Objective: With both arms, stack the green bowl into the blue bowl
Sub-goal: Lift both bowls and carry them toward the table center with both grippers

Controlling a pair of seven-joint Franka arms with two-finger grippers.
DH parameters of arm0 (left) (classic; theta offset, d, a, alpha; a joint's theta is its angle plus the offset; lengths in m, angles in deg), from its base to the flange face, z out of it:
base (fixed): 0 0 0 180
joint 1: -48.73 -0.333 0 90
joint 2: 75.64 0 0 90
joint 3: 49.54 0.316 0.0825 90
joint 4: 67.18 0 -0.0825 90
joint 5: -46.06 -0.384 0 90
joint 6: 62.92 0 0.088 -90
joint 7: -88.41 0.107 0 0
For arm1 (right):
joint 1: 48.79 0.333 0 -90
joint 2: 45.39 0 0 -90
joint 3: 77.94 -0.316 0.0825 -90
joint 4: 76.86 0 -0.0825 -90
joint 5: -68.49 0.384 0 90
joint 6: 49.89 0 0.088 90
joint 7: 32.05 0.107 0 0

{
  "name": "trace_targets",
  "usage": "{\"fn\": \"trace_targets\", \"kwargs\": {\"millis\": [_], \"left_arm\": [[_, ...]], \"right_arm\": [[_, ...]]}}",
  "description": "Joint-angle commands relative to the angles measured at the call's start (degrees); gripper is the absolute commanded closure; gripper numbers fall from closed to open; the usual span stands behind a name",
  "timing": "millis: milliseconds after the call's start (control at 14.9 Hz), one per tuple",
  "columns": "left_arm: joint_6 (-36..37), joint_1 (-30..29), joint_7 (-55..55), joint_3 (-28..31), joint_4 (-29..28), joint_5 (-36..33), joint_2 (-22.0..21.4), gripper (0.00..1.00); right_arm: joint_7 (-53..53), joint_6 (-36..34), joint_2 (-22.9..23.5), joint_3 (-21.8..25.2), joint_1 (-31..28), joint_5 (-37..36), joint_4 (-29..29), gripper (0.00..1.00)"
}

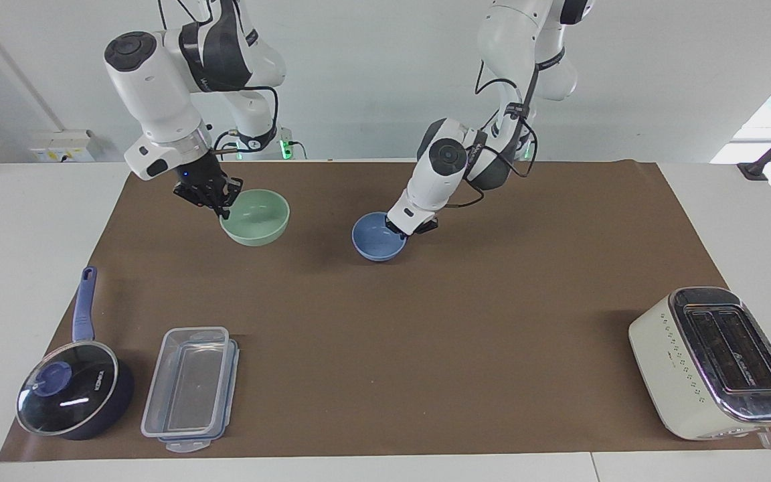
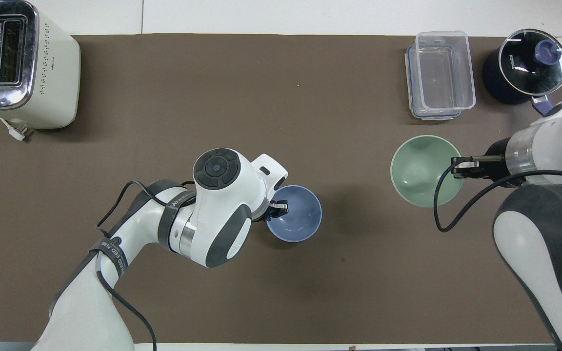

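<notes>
In the overhead view the left arm's white wrist housing covers most of the left gripper point(image 2: 277, 208), so only the black fingertips show at the blue bowl's point(image 2: 294, 220) rim, near the frame's centre. The facing view shows that gripper point(image 1: 412, 228) clamped on the rim of the blue bowl point(image 1: 378, 236), at mid-frame; whether the bowl rests on the brown mat point(image 1: 425, 335) or hangs just above it is hard to make out. The bowl's inside is bare.

The right arm is cut off by the overhead frame's right edge. Its wrist hides part of the saucepan's handle, and a black cable loops across the green bowl's point(image 2: 426, 170) edge. The right gripper point(image 2: 462, 164) pinches that bowl's rim. In the facing view the right gripper point(image 1: 215, 197) holds the green bowl point(image 1: 255, 217) raised over the mat, left of centre in the upper half, its shadow beneath it. It holds nothing, and stands well apart from the blue bowl.

At the facing view's lower left sits a dark blue saucepan point(image 1: 77, 391) under a glass lid, its contents not discernible, and just beside it a clear plastic food container point(image 1: 189, 388), empty, resting on what looks like its lid. A cream toaster point(image 1: 713, 365) stands at the lower right, its slots dark.
</notes>
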Motion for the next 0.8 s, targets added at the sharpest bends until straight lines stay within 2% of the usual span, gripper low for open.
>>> {"fn": "trace_targets", "kwargs": {"millis": [0,134,268,402,536,737], "left_arm": [[-0.74,1.19,1.05,1.23,-0.62,1.29,-0.6,0.0],[1.18,0.49,1.4,1.14,-0.36,1.29,-2.09,0.0],[7.23,-2.04,1.84,1.84,0.78,1.29,-6.29,0.0],[13.82,-8.01,4.72,1.85,3.05,0.94,-9.55,0.0],[21.64,-15.47,9.72,2.02,7.35,-0.2,-11.23,0.0],[28.08,-23.05,17.72,1.93,10.45,-7.65,-13.51,0.0]], "right_arm": [[1.75,-0.98,1.07,0.1,0.58,1.45,1.56,1.0],[1.84,-0.54,1.07,0.1,0.93,1.53,1.56,1.0],[2.36,0.07,1.07,0.1,1.29,1.53,1.47,1.0],[3.77,0.51,1.15,0.1,3.04,1.97,1.21,1.0],[3.77,2.18,1.68,0.1,4.62,6.69,0.16,1.0],[3.95,5.16,3.78,0.1,10.24,7.95,-0.11,1.0]]}}
